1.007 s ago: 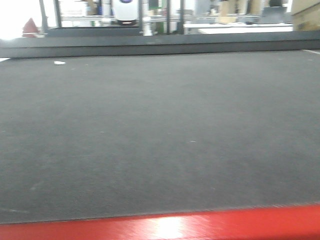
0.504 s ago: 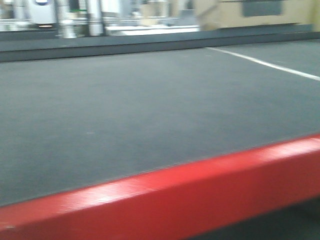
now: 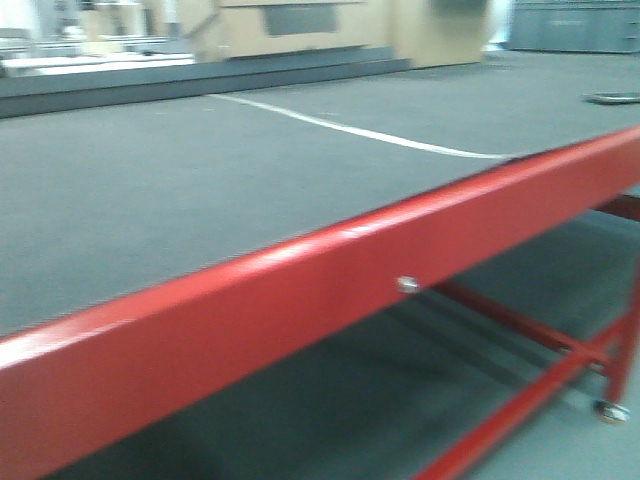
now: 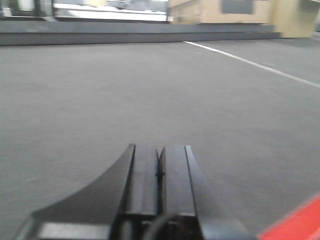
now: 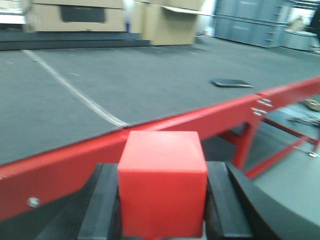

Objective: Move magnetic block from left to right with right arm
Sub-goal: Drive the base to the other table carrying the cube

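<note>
Red and matte, the magnetic block hangs, as far as I can judge, just off the table rim. The right arm's jaws pinch its two opposite faces, black fingers flat against them. It looks light, stiff and a little slippery. No writing is readable. The left arm's jaws, fingers touching, hold nothing.

Grey mat bordered by a red rail, with a bolt in the rail's face. A white line crosses the mat; a flat dark object lies on it near the rail. Cardboard boxes stand beyond.
</note>
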You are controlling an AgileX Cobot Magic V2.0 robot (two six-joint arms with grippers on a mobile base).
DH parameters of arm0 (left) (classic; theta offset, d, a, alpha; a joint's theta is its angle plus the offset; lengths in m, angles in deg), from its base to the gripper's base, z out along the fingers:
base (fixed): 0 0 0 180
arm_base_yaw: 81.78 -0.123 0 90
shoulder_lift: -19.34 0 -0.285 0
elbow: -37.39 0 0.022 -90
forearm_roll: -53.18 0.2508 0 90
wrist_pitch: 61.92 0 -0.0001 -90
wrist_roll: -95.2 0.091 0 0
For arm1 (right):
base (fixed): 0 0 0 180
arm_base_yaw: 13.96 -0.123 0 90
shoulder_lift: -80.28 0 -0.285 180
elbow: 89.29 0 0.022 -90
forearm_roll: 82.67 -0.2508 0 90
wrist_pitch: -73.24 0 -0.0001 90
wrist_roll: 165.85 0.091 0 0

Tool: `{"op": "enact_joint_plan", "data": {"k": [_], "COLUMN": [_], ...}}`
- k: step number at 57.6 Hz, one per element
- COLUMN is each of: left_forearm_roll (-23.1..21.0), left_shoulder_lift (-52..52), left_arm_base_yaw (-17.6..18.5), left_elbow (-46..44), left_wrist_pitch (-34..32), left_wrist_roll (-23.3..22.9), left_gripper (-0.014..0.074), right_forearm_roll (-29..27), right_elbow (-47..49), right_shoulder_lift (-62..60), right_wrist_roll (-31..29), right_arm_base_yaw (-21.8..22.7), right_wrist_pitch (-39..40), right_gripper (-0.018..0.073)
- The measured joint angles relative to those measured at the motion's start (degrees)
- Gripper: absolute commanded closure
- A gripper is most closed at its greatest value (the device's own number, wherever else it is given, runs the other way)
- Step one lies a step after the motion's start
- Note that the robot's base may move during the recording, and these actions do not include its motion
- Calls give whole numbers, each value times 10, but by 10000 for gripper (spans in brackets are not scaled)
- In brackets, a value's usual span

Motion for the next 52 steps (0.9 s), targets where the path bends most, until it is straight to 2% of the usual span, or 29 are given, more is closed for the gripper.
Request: {"op": "enact_joint_plan", "data": {"k": [52], "left_forearm_roll": [0], "left_shoulder_lift": [0], "left_arm_base_yaw": [0], "left_elbow": [0], "left_wrist_pitch": [0], "left_wrist_roll": [0], "left_gripper": [713], "right_forearm_roll": [0], "right_elbow": [0], "right_shoulder_lift": [-1], "right_wrist_roll": [0], "right_arm_base_yaw": [0], "right_wrist_pitch": [0], "right_gripper": [272]}}
